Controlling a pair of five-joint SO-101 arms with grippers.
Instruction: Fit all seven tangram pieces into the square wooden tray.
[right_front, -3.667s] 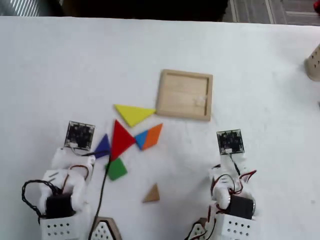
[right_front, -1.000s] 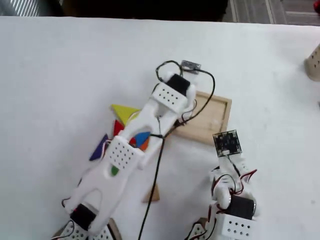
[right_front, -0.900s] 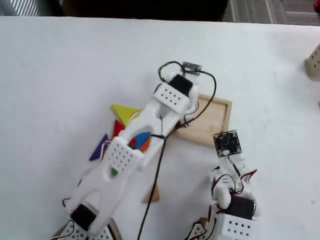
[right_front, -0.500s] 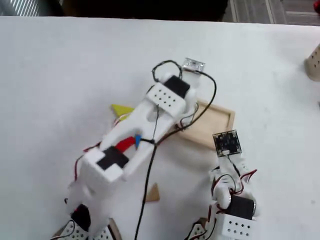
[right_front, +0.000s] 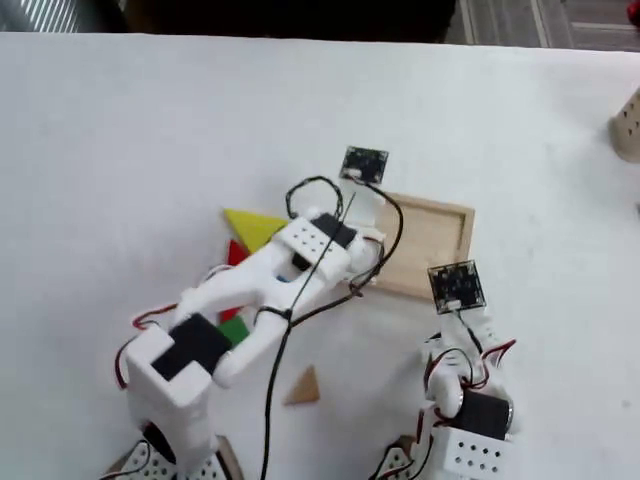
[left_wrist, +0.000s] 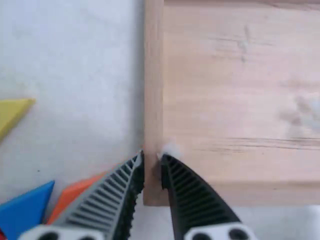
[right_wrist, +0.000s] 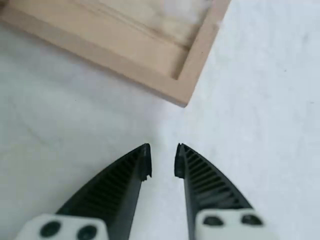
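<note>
Tangram pieces (right_front: 236, 251) lie loose on the white table (right_front: 150, 120) at about 9 o'clock of the square wooden tray (right_front: 440, 232), whose floor is bare. A yellow triangle (right_front: 252, 226) sits nearest the tray's far corner, a green piece (right_front: 233, 329) pokes out from under the left arm, and a plain wooden triangle (right_front: 304, 387) lies apart at roughly 7 o'clock of the tray. The wrist camera adds a blue piece (left_wrist: 25, 210) touching an orange piece (left_wrist: 70, 197) just beside the tray's wall. Other pieces may be hidden under the arm. The left gripper (left_wrist: 152, 162) is pinched on that wall close to a corner, one jaw outside and one inside. The right gripper (right_wrist: 162, 162) hangs over bare table at about 6 o'clock of the tray, its jaws narrowly apart on nothing. The pieces look thin, stiff and light, with smooth painted faces, so they will likely skate when nudged. Each is best taken across its narrowest span, edge to edge, with fingertips right down at the table. The tray seems rigid but light enough to slide, and its thin rim is the only real handhold.
</note>
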